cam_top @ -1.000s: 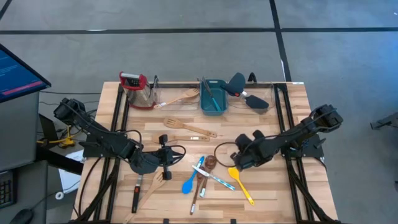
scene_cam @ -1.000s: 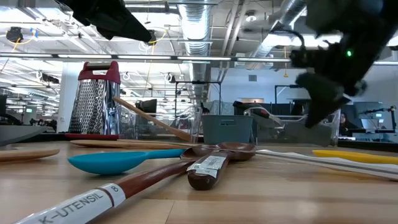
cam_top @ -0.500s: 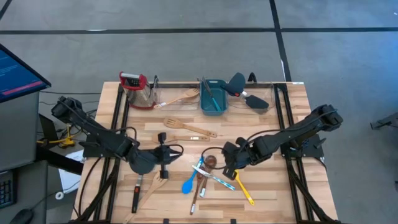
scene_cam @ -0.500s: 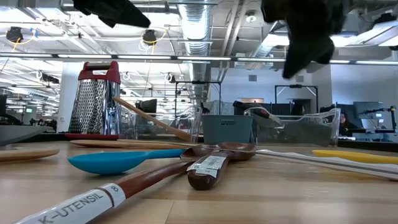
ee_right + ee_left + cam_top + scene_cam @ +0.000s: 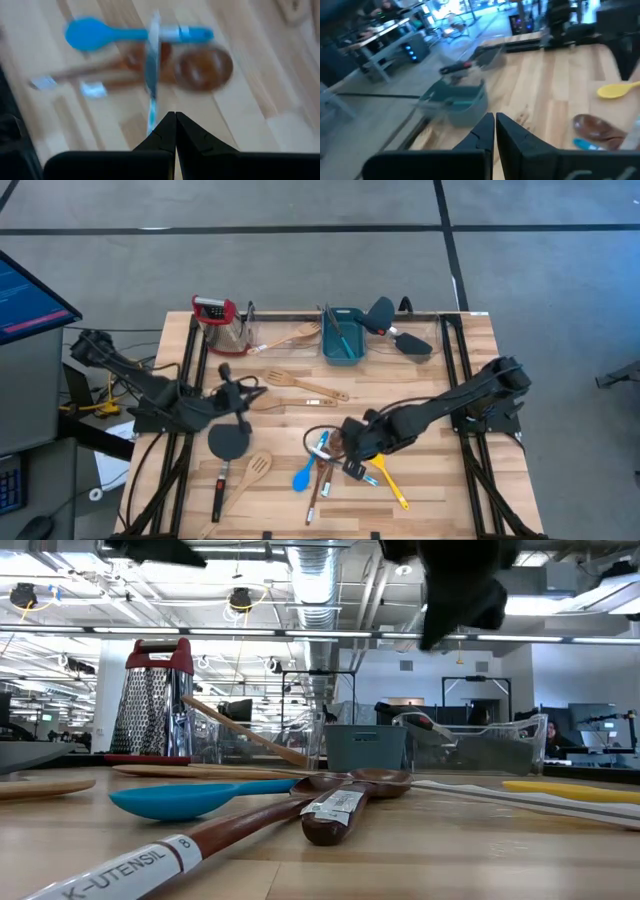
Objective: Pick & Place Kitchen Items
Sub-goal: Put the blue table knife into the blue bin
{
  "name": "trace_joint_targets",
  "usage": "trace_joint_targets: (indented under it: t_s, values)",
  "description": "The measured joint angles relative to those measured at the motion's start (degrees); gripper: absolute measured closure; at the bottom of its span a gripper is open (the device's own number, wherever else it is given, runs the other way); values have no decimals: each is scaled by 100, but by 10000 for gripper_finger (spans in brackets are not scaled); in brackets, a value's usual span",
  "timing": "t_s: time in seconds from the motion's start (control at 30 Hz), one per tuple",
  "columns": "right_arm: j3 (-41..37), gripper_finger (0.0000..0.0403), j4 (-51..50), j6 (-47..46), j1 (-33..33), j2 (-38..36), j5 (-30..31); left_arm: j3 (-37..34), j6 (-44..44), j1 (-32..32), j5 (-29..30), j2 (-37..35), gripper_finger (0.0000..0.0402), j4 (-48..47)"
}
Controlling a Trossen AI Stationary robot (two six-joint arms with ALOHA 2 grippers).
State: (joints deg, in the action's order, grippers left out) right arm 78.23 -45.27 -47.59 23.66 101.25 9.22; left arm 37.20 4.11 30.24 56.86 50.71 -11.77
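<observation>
Several kitchen items lie loose on the table's near middle: a blue spoon [image 5: 303,476], a yellow spoon [image 5: 386,476], dark-brown wooden spoons [image 5: 326,468] and a pale-handled utensil [image 5: 152,60] lying across them. A black spatula [image 5: 229,443] and a pale slotted spatula [image 5: 251,474] lie to their left, and another pale spatula [image 5: 300,385] lies farther back. My right gripper [image 5: 349,451] hangs shut over the cluster, pointing steeply down and holding nothing. My left gripper [image 5: 245,391] is shut, raised above the table beyond the black spatula, and holds nothing.
Along the far edge stand a red-topped grater [image 5: 215,321], a teal tub [image 5: 340,336] and clear bins [image 5: 415,342] holding black spatulas [image 5: 383,313] and a wooden spoon [image 5: 300,334]. Metal frame rails [image 5: 190,370] run along both table sides.
My right gripper has swung toward the table's left, from beside the yellow spoon to over the spoon cluster, rising and tipping further downward. My left gripper has risen and drawn back toward the far left, off the black spatula, which stays in place. Both stay shut.
</observation>
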Motion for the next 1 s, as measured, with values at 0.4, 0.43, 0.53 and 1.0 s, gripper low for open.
trace_joint_targets:
  t_s: [0.4, 0.43, 0.53, 1.0]
  values:
    - [859, 403, -606, 157, -7, 1051, -1036, -1083, 272, 13, -258, -1884, 398, 32]
    - [868, 403, -571, 162, -9, 1056, -1057, -1097, 272, 13, -273, -1969, 398, 41]
    - [866, 403, -444, 162, -9, 1056, -1076, -1111, 281, 13, -334, -2048, 398, 46]
    - [866, 402, -160, -30, -94, 1056, -1006, -1112, 263, 11, -431, -1916, 398, 33]
